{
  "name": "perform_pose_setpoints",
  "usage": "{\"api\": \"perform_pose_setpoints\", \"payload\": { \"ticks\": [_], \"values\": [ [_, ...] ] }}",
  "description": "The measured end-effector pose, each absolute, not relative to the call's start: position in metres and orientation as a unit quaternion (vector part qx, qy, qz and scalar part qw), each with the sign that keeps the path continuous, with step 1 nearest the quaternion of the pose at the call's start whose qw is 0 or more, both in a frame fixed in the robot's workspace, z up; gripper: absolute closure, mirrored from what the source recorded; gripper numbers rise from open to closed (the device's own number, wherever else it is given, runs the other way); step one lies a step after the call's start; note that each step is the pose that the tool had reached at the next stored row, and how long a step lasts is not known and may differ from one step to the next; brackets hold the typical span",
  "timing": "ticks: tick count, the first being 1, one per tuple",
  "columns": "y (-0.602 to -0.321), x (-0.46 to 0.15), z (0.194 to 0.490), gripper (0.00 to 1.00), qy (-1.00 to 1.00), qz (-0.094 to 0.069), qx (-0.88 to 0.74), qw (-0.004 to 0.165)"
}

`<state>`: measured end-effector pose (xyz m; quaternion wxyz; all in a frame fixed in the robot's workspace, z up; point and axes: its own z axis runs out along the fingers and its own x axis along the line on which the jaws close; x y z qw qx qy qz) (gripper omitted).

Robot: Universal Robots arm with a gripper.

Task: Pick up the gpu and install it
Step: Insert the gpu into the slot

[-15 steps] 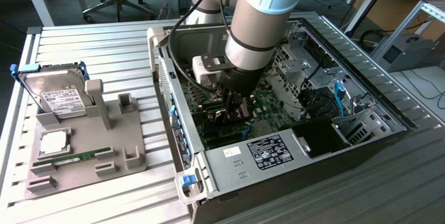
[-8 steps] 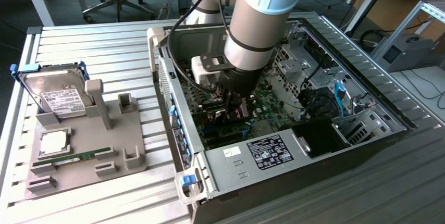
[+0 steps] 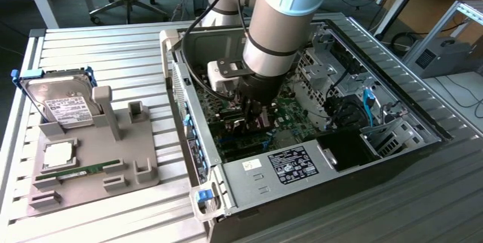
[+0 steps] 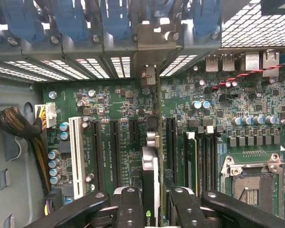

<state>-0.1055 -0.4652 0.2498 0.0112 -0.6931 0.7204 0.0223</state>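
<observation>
Exterior view, holder: at the exterior view's left a grey parts holder (image 3: 113,158) sits on the slatted metal table (image 3: 98,45).
Hard drive: a silver hard drive (image 3: 62,104) in a blue frame stands tilted at the holder's far end.
RAM stick: a slim green RAM stick (image 3: 83,170) lies in a slot near the holder's front, beside a small square chip (image 3: 58,155).
Computer case: just to the right of the holder lies an open computer case (image 3: 302,166) on its side, its green motherboard (image 3: 249,135) facing up.
Arm: the grey robot arm (image 3: 279,22) reaches down into the middle of the case, with the gripper (image 3: 253,116) low over the motherboard.
Power supply: a metal box with a black label (image 3: 290,164) closes the near end of the case.
Right edge: blue cables (image 3: 370,104) and drive bays sit on the case's right side.
Wrist view, cables: a braided cable bundle (image 4: 19,126) plugs into a white connector (image 4: 46,116) at the board's edge.
Slots: one white expansion slot (image 4: 76,156) and several black ones run side by side.
Gpu: the gpu (image 4: 151,142) stands on edge in the middle of the board, its grey bracket (image 4: 154,42) up against the case's rear slot openings.
Gripper state: the black fingers (image 4: 128,206) are clamped on the gpu's upper edge, one on each face.
Socket: the CPU socket (image 4: 249,178) lies to the right of the RAM slots.
</observation>
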Motion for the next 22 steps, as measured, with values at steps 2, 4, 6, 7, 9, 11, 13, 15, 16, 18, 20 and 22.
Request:
{"api": "perform_pose_setpoints", "payload": {
  "ticks": [2,4,6,7,9,11,13,15,16,18,20,22],
  "values": [
    [-0.4652,-0.1056,0.2498,0.73,0.72,0.022,-0.693,0.011],
    [-0.4652,-0.1059,0.2498,0.73,0.72,0.022,-0.693,0.011],
    [-0.4652,-0.1063,0.2498,0.73,0.72,0.022,-0.693,0.011],
    [-0.4652,-0.1065,0.2498,0.73,0.72,0.022,-0.693,0.011],
    [-0.4652,-0.1068,0.2498,0.73,0.72,0.022,-0.693,0.012],
    [-0.4652,-0.1071,0.2498,0.73,0.72,0.022,-0.693,0.012],
    [-0.4652,-0.1071,0.2498,0.73,0.72,0.022,-0.693,0.012],
    [-0.4652,-0.1073,0.2497,0.73,0.72,0.022,-0.693,0.012],
    [-0.4652,-0.1073,0.2497,0.73,0.72,0.022,-0.693,0.012],
    [-0.4652,-0.1073,0.2496,0.73,0.72,0.022,-0.693,0.012],
    [-0.4652,-0.1073,0.2496,0.73,0.72,0.022,-0.693,0.012],
    [-0.4652,-0.1073,0.2494,0.73,0.72,0.022,-0.693,0.012]
  ]
}}
